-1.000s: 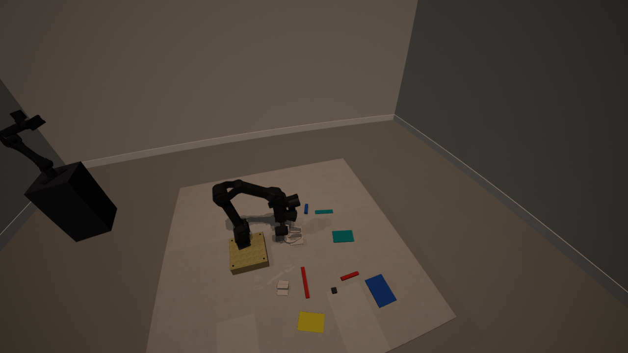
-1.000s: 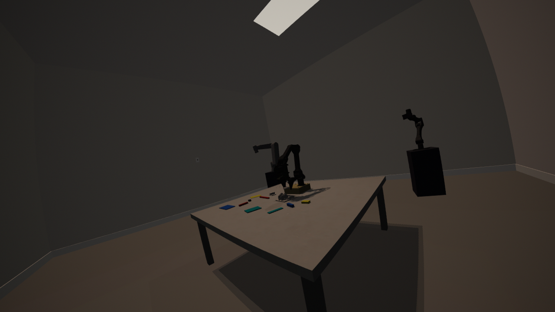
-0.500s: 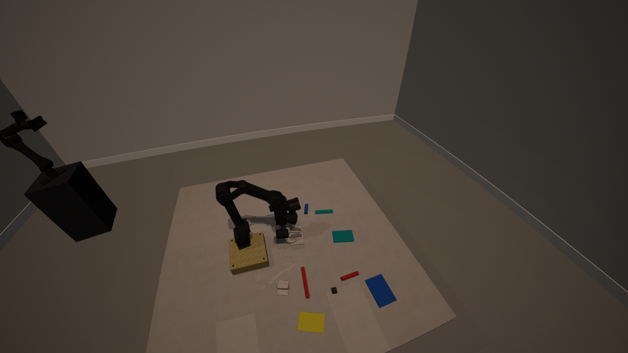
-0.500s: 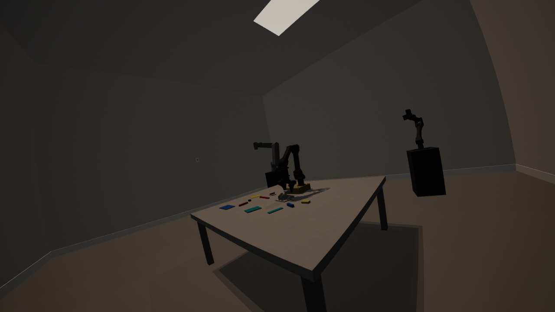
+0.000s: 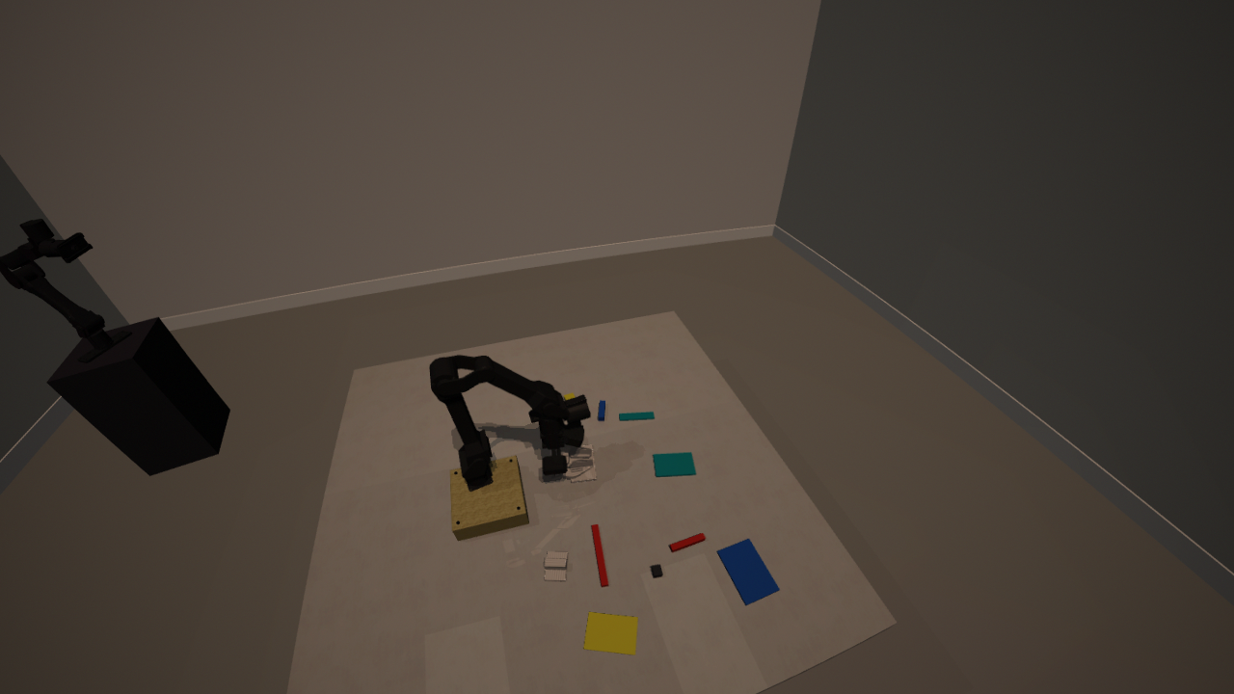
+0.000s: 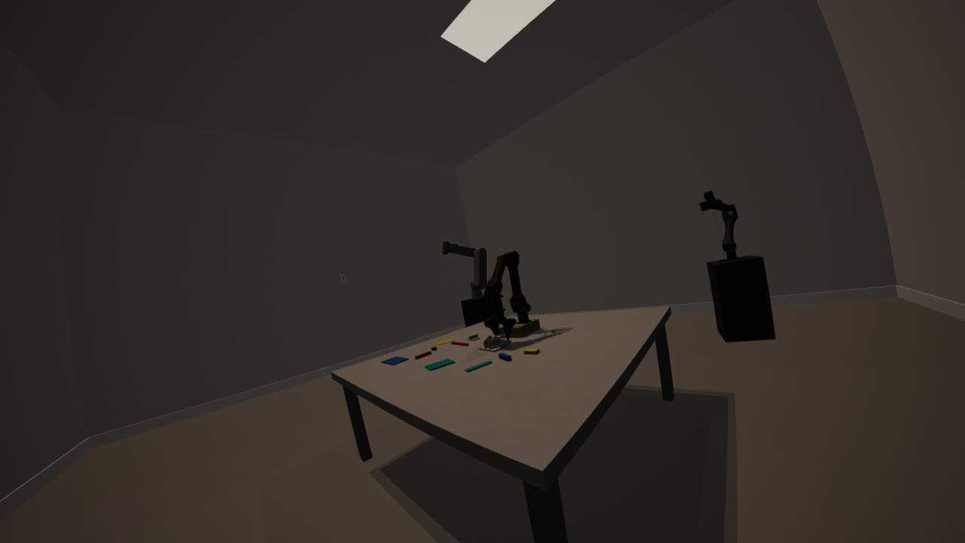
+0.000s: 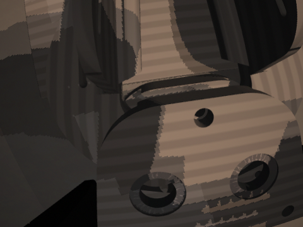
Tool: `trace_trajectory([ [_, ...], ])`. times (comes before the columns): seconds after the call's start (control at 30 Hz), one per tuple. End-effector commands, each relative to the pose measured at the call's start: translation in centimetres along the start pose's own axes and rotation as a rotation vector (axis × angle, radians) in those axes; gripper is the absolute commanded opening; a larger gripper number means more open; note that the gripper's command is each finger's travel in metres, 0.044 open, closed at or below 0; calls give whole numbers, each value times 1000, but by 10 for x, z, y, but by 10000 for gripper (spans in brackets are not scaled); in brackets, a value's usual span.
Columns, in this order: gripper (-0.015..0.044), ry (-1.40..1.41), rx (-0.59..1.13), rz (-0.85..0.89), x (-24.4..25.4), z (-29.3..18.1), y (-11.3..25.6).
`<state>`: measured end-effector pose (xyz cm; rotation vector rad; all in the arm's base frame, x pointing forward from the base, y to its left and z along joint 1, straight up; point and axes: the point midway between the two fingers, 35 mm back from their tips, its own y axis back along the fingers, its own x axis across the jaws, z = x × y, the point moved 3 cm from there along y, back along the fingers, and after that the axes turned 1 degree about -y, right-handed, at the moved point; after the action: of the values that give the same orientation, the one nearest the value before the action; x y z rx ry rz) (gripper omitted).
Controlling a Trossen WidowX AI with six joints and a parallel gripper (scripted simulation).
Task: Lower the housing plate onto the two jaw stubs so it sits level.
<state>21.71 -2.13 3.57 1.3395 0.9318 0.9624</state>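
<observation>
My gripper [image 5: 554, 467] [image 6: 500, 330] [image 7: 196, 174] is shut on the housing plate [image 7: 221, 142], a pale rounded plate with two ringed holes and a smaller round hole. Dark shapes show through the ringed holes; I cannot tell whether these are the jaw stubs. The plate is over the near part of the pale jaw assembly [image 5: 585, 473], which lies on the table in front of the arm's base. Two long jaws, left [image 7: 108, 41] and right [image 7: 268, 34], extend beyond the plate in the wrist view. The plate hides the stubs and pins, so contact and seating cannot be told.
The wooden base block [image 5: 489, 500] stands beside the assembly. A small pale stepped part [image 5: 555, 566], a long red bar [image 5: 600, 554], a teal plate [image 5: 674, 464], a teal bar [image 5: 635, 415] and a blue block [image 5: 601, 410] lie around it. A yellow block [image 6: 531, 351] is near the arm.
</observation>
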Motion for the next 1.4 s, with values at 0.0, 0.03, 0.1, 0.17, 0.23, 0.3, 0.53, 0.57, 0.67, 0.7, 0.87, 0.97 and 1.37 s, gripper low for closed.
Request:
trace_trajectory([
  [0.0, 351, 2, 11, 0, 0, -2, -4],
  [0.03, 351, 2, 11, 0, 0, -2, -4],
  [0.1, 351, 2, 11, 0, 0, -2, -4],
  [0.17, 351, 2, 11, 0, 0, -2, -4],
  [0.23, 351, 2, 11, 0, 0, -2, -4],
  [0.3, 351, 2, 11, 0, 0, -2, -4],
  [0.53, 351, 2, 11, 0, 0, -2, -4],
  [0.57, 351, 2, 11, 0, 0, -2, -4],
  [0.67, 351, 1, 11, 0, 0, -3, -5],
  [0.7, 351, 1, 11, 0, 0, -3, -6],
  [0.87, 351, 1, 11, 0, 0, -3, -6],
  [0.97, 351, 1, 11, 0, 0, -3, -6],
  [1.37, 351, 0, 11, 0, 0, -3, -9],
])
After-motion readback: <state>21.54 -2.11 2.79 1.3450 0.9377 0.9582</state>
